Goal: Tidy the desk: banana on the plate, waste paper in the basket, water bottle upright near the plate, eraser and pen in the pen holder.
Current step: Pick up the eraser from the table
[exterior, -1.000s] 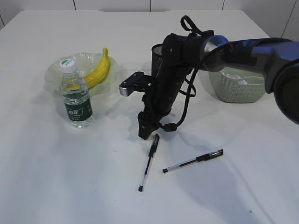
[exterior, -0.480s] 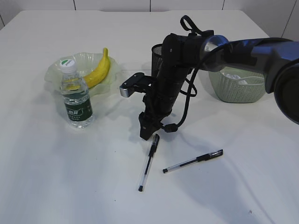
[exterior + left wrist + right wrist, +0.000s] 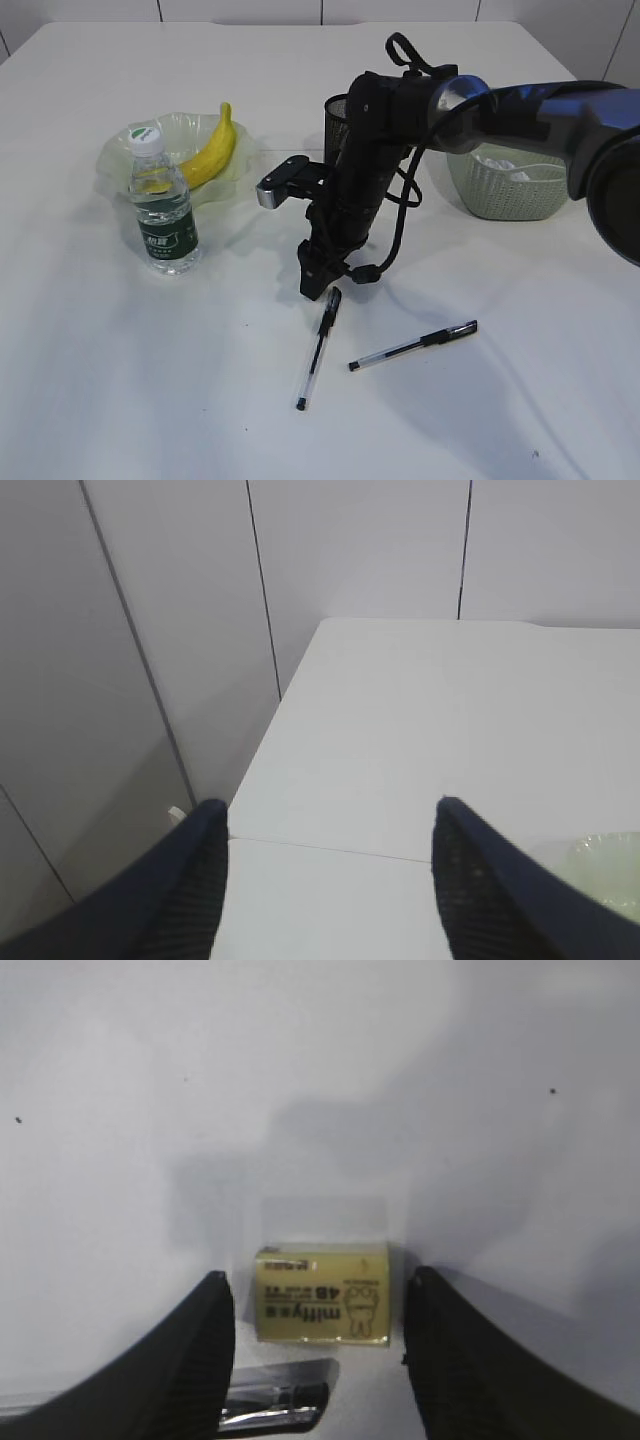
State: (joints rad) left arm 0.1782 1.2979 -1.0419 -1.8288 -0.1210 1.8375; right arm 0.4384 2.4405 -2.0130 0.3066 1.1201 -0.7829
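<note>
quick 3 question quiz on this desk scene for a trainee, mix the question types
1. True or false: the banana lies in the plate.
2. How many pens lie loose on the desk?
3. The eraser sits: A) inside the pen holder B) on the desk between the right gripper fingers C) in the basket

Key: 1 true; 2 two; 3 B

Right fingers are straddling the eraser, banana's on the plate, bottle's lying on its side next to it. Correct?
One error: the bottle stands upright beside the plate, cap up, as the exterior view shows. The rest holds: the banana lies on the plate, and the right wrist view shows the eraser between the right fingers.
</note>
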